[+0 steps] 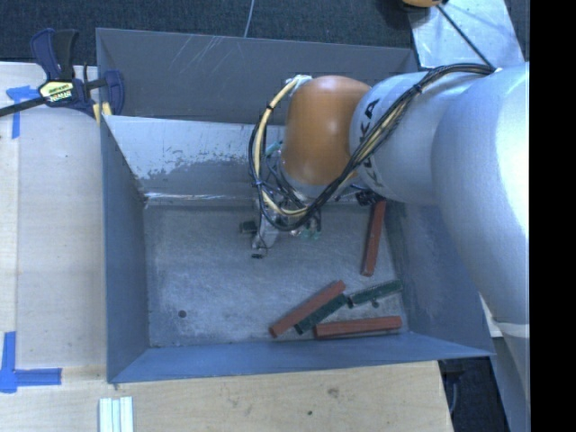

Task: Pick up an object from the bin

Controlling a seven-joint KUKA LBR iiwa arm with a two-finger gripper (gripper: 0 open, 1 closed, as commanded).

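Nothing the bin offers lies under the tool yet. The likeliest candidate is a long reddish-brown stick (307, 309) lying aslant on the floor toward the front right, its lower end close to the front wall. A dark green stick (373, 292) lies alongside it, on its front-right side, and seems to touch it, and a second brown stick (358, 328) lies flat along the front wall beside them. A fourth brown stick (372, 238) lies apart, lengthwise near the right wall, partly under the arm. The gripper (259, 244) hangs low over bare floor in the middle of the bin (121, 241), toward the back, well apart from all four sticks. Whether its jaws are spread or pressed together I cannot tell, since the orange cover (319, 133) and looped cables (263, 142) crowd the wrist from this angle. To do the step well, the arm should probably travel forward and to the right and turn the wrist so the jaws close across the aslant stick's narrow width. It should then come down on that stick's free lower end, away from the green one. The main risk seems to be pinching two sticks together or pushing the stick against the front wall. The lone stick by the right wall looks cleaner to grasp but sits close to the wall.
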